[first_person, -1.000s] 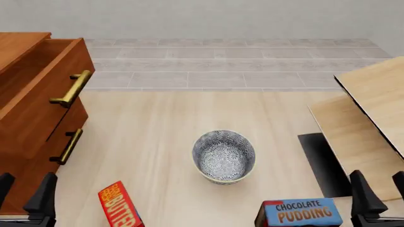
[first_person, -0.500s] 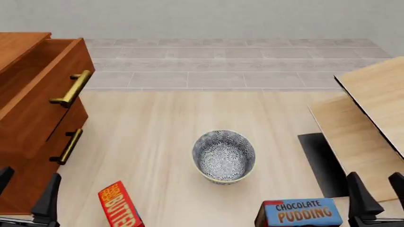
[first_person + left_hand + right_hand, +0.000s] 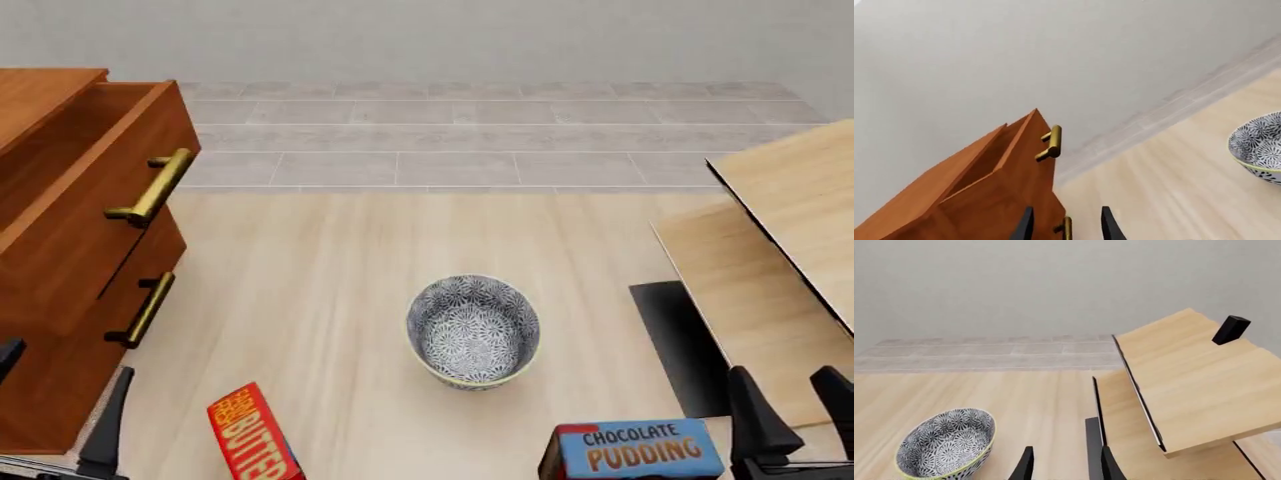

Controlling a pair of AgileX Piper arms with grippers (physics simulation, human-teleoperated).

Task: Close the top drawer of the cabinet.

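Cabinet (image 3: 60, 330) cut off by frame edge left of bowl (image 3: 474, 330). Left gripper (image 3: 54, 415) and right gripper (image 3: 787, 415) only partly visible, fingers spread, holding nothing. Butter box (image 3: 254, 435), pudding box (image 3: 641, 450) nearer than bowl; pale boards (image 3: 767, 260) right. Top drawer (image 3: 94, 190) pulled out, reddish-brown, brass handle (image 3: 154, 187).

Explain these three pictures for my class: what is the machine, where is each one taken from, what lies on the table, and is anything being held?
These are simulator renders of two robot arms at a table. One camera looks down from behind; the others ride on each arm. The left hand and right hand are open and hold nothing. On the table stand a cabinet with its top drawer pulled out, a patterned bowl, a chocolate pudding box, a red box and pale boards.
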